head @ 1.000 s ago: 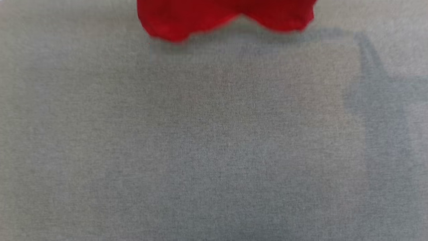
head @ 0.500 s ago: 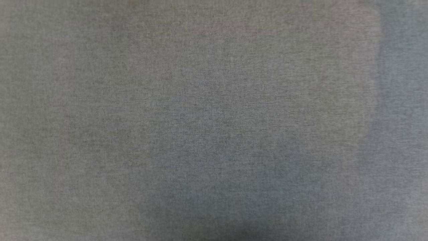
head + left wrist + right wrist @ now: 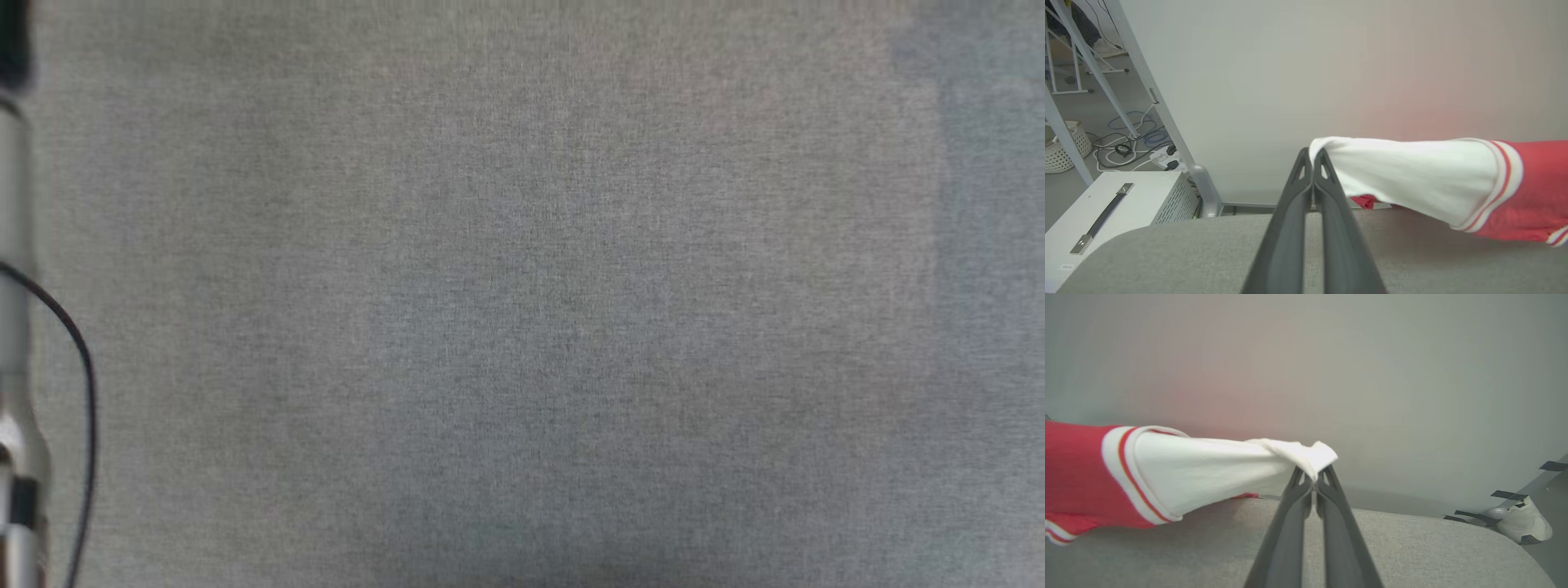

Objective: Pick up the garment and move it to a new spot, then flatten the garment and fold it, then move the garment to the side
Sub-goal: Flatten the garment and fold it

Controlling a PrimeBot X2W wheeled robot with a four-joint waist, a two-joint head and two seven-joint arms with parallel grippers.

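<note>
My left gripper [image 3: 1312,157] is pinched tight on the tip of one white sleeve of the garment [image 3: 1412,175], its two long dark fingers pressed together with the cloth bunched between their tips; my right gripper [image 3: 1314,475] is clamped the same way on the other sleeve tip, where the fabric folds into a small peak. The jersey hangs stretched between the two arms above the grey padded surface [image 3: 1167,253], in front of a plain pale wall. Each sleeve runs smooth and taut from the fingertips to a band of red-and-white striped trim and then to the red body, whose lower edge sags close to the surface; I cannot tell whether it touches. The left wrist camera takes in a white metal cabinet [image 3: 1106,212] with a bar handle and vent slots, slanted grey frame legs, loose cables [image 3: 1126,143] on the floor and a woven white basket [image 3: 1061,147]. The right wrist camera takes in the surface's rounded corner and a white shoe [image 3: 1523,524] on the floor. The head camera looks down on the fine grey weave, with a pale forearm [image 3: 12,245] and thin black cable [image 3: 82,367] at its left edge.
</note>
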